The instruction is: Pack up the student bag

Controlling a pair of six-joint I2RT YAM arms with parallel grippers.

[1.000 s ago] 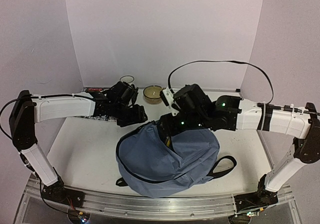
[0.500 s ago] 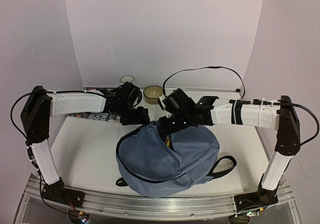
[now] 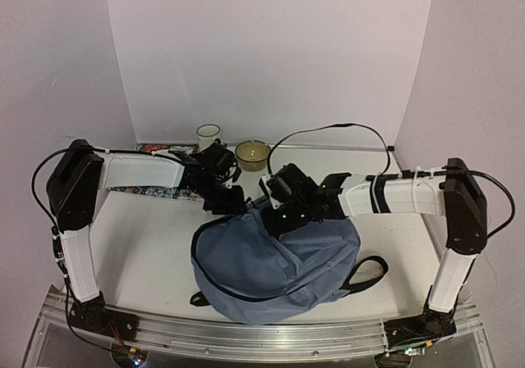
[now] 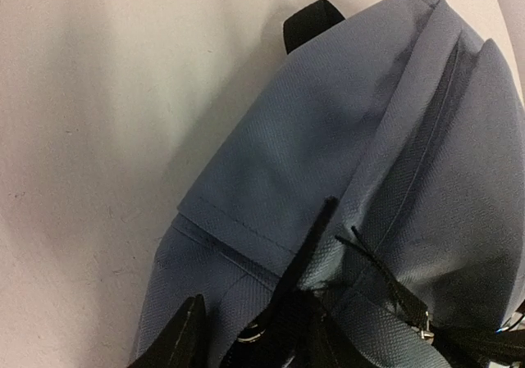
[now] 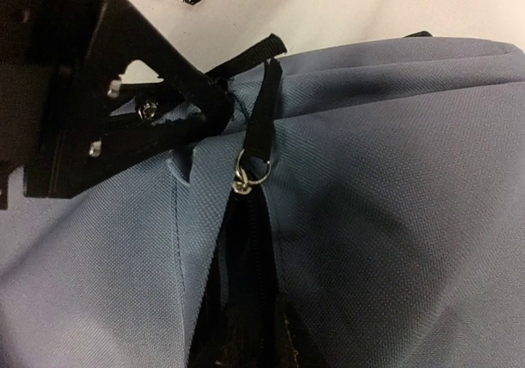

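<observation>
The student bag (image 3: 271,270) lies on its side in the middle of the desk (image 3: 139,245), towards the near edge, its zipper opening facing the far side. The left gripper (image 3: 232,204) is at the zipper's black pull strap, its fingers apart with the strap and metal ring (image 5: 244,177) between them. The right gripper (image 3: 275,216) sits just right of it at the opening; whether its jaws are together cannot be told. A white mug (image 3: 207,132) and a bowl (image 3: 251,152) stand at the far edge.
</observation>
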